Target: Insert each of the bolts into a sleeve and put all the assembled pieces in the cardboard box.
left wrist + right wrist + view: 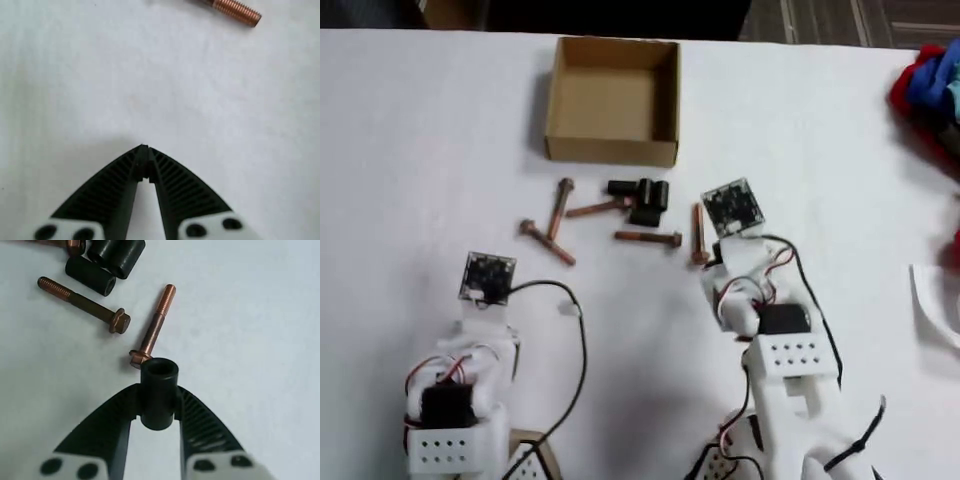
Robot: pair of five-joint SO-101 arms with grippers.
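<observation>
Starting at the frame's lower left, your left gripper is pinched shut on nothing over bare table. Mid-frame, five bolts lie scattered around loose black sleeves, just below the cardboard box. Right of centre, your right gripper clamps one sleeve, a bolt head just beside it. A red-and-blue cloth sits upper right.

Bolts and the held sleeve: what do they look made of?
Bolts: metal, probably copper-plated steel, judging by the glossy reddish sheen and cut threads. Sleeve in the right tool: matte black with a smooth bore. It could be plastic or coated metal; cannot tell which.
</observation>
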